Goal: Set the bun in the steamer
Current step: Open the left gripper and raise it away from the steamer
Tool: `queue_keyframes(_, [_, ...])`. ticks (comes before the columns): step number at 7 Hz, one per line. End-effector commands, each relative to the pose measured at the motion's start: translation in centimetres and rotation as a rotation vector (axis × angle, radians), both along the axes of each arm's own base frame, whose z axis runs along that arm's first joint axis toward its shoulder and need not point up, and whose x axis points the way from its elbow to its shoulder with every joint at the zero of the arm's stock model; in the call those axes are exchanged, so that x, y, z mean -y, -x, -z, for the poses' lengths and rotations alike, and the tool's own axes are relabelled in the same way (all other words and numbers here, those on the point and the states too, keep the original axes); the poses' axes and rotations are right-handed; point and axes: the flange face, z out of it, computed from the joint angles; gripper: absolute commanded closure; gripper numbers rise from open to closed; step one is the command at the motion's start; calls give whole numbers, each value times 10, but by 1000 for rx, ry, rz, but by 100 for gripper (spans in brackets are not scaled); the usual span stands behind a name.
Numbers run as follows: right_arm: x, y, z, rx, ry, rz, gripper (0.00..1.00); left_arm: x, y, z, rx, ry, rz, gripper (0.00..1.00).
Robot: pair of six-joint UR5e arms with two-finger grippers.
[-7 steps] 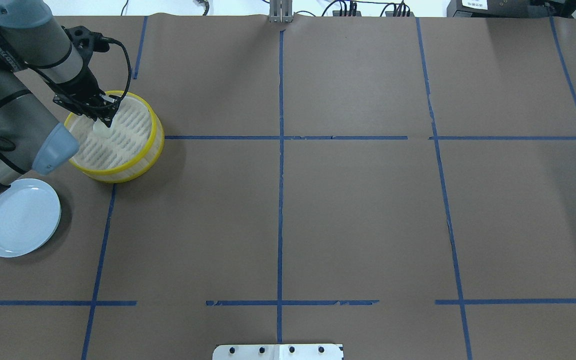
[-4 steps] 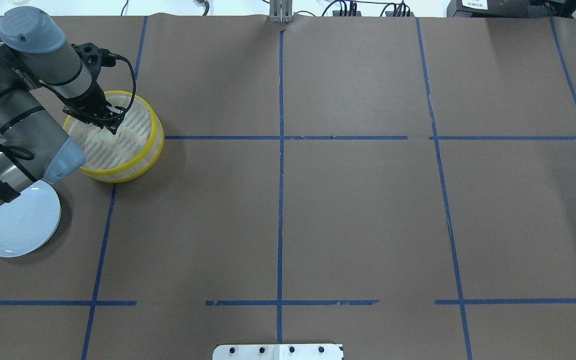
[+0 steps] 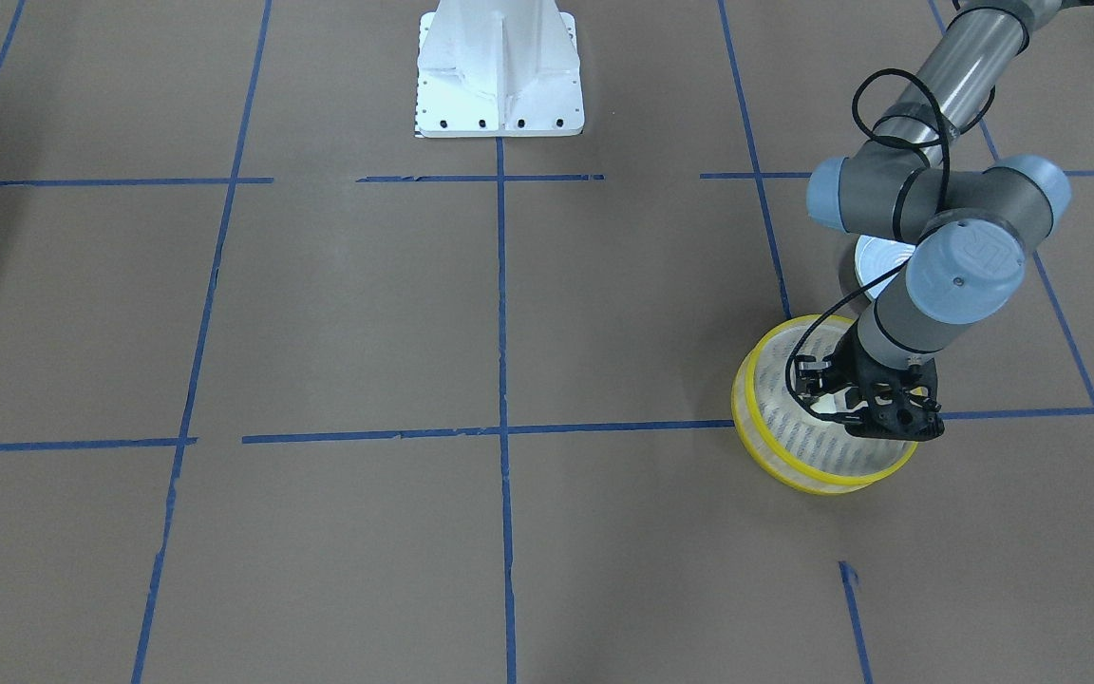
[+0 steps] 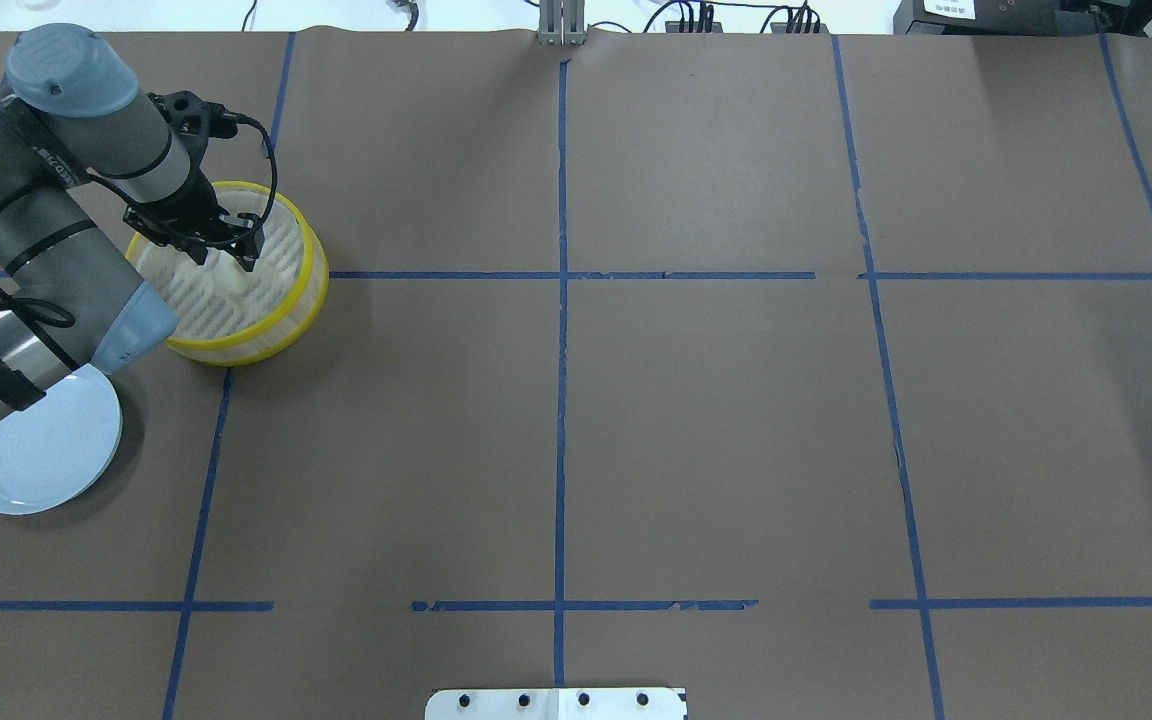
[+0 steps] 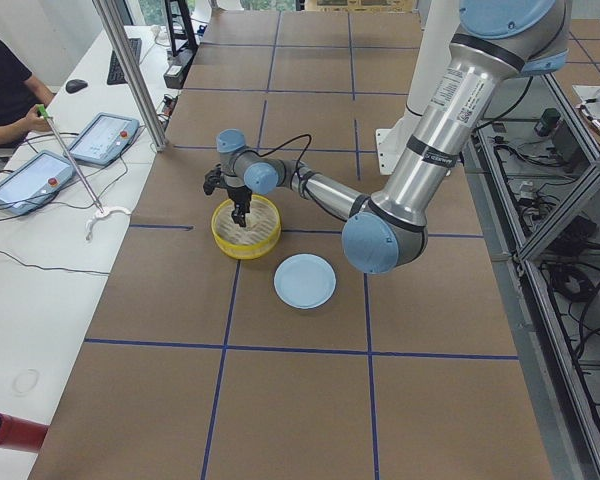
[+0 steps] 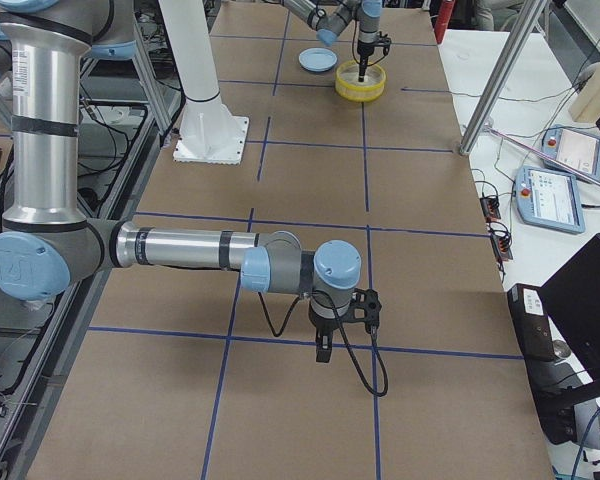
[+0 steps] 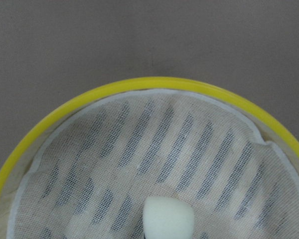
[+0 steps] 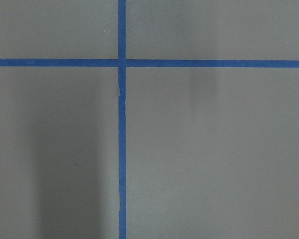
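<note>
The steamer (image 4: pixel 308 272) is seen near the left edge of the tabletop (image 4: pixel 716 420), in the half far from the robot. Its yellow rim is round, and its slotted floor is covered with a thin white cloth (image 7: pixel 154 144). The bun (image 4: pixel 225 272) is found inside the steamer, close to the middle of the floor. In the left wrist view it is seen as a small, smooth, cream-white lump at the bottom of the picture.

The left pincer (image 4: pixel 226 258) is held straight over the steamer, pointing down into it. Its two black fingers (image 4: pixel 249 252) are seen spread apart, with the bun between them. It cannot be told if the bun is touched by the fingers.

A light blue plate (image 4: pixel 36 460) is laid beside the steamer, nearer to the robot's edge and just by the left edge. Part of it is hidden under the left arm.

The right pincer (image 6: pixel 325 345) is held well above the tabletop near the right edge, well apart from the steamer. It cannot be told if its fingers are apart or together. Only brown tabletop and crossed blue tape lines (image 8: pixel 122 149) are shown below it.
</note>
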Motion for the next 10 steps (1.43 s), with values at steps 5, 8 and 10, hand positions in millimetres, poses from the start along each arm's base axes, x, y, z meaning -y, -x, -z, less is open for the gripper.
queue_keyframes(5, [0, 0, 0, 0, 0, -1, 0, -17, 118, 68, -85, -183, 90, 0])
queue_keyframes(8, [0, 0, 0, 0, 0, -1, 0, 5, 279, 42, 25, -267, -16, 0])
queue_keyframes(10, [0, 0, 0, 0, 0, -1, 0, -37, 375, -56, -44, -152, 18, 0])
